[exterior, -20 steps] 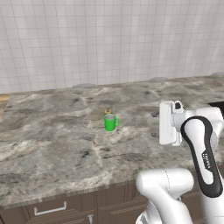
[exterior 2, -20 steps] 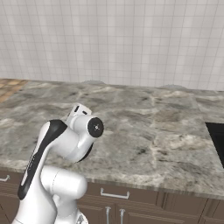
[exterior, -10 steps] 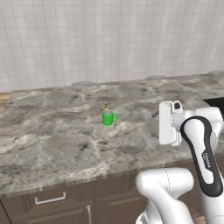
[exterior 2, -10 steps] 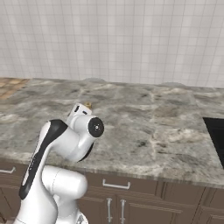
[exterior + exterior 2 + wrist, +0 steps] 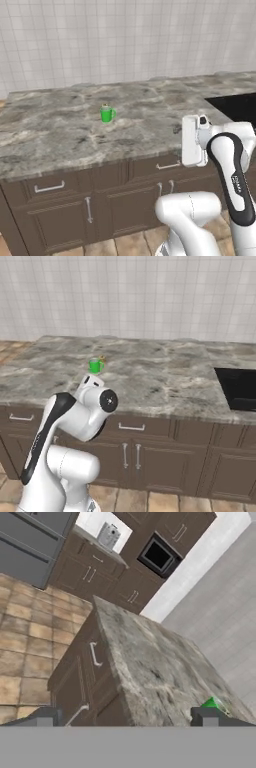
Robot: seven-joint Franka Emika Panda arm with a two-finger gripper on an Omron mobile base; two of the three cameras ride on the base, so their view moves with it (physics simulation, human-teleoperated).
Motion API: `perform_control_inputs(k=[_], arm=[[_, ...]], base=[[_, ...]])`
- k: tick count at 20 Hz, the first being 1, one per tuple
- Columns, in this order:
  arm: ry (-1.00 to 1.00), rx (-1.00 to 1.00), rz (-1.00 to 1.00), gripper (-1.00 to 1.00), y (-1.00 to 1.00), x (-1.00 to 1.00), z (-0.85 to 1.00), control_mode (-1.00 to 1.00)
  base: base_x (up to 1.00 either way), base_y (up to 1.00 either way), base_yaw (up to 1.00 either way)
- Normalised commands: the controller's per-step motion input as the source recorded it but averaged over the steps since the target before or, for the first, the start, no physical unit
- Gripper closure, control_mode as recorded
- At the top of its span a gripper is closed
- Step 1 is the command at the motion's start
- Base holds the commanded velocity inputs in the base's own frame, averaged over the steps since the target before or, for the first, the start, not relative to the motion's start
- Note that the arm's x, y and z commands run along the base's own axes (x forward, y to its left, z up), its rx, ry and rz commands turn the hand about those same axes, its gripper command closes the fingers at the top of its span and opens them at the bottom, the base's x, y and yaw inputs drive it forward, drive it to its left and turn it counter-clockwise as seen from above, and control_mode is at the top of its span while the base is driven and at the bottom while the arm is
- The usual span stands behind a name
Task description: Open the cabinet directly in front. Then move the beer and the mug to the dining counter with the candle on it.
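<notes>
Left base view: the green mug (image 5: 106, 114) stands mid-tabletop (image 5: 60, 135), the candle (image 5: 105, 106) touching its far side. Right base view: the mug sits left. Hand view: the end effector (image 5: 127, 716) has its fingers spread apart, holding nothing

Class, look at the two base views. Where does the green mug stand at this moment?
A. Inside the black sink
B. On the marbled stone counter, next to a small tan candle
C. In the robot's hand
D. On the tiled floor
B: the green mug stands on the marbled counter, the small tan candle right beside it.
</notes>
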Motion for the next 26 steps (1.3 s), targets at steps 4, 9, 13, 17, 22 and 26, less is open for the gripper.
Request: perform_control_inputs(k=[4,9,13,17,22,26], arm=[[0.0,0.0,0.0,-1.0,0.0,0.0,0.0,1.0],[0.0,0.0,0.0,-1.0,0.0,0.0,0.0,1.0],[0.0,0.0,0.0,-1.0,0.0,0.0,0.0,1.0],[0.0,0.0,0.0,-1.0,0.0,0.0,0.0,1.0],[0.0,0.0,0.0,-1.0,0.0,0.0,0.0,1.0],[0.0,0.0,0.0,-1.0,0.0,0.0,0.0,1.0]], base=[[0.0,-0.39,-0.31],[0.11,-0.35,-0.38],[0.18,-0.52,-0.4],[0.16,-0.57,-0.43],[0.02,-0.43,-0.46],[0.0,-0.36,-0.44]])
